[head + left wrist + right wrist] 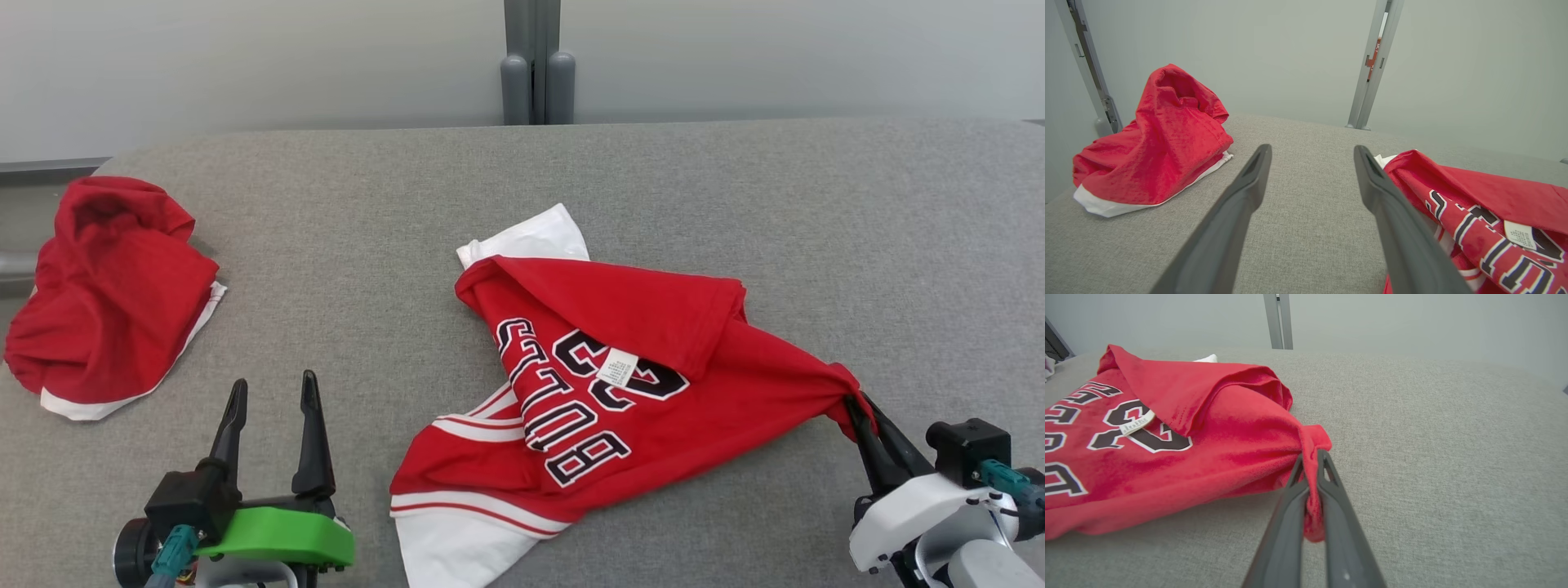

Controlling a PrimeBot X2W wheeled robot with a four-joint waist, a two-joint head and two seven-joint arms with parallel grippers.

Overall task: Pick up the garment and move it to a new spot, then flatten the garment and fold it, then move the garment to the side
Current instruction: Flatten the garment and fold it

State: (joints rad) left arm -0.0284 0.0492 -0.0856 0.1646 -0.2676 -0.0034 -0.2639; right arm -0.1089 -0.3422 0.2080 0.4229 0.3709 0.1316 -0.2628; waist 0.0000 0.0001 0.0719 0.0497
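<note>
Red-and-white jersey with black lettering (620,384) is seen crumpled on the grey woven tabletop (735,188), around the middle and a little to the right. One red layer is folded over the chest. A small white label (617,367) is exposed among the white-edged black characters. White sleeve cloth is shown at the far end, and striped white cloth at the near end.

And the catch is on: the jersey's right corner is gathered to a point and pinched by the right gripper (853,404). From the right wrist view it is confirmed. The right gripper (1310,457) is pressed together on a fold of the jersey (1167,457), red cloth is squeezed between the dark fingers (1341,531), and the rest is laid flat on the tabletop (1433,437).

Over on the other side, the left gripper (273,384) is held near the front edge with its fingers spread wide. Nothing is gripped. In the left wrist view, bare grey fabric is seen between the prongs of the left gripper (1312,151), and the jersey (1486,204) is found just beside the right-hand prong.

A second red bundle with a white hem (106,294) is heaped at the table's far left, well apart from the jersey. A grey upright post (536,73) is set behind the table.
</note>
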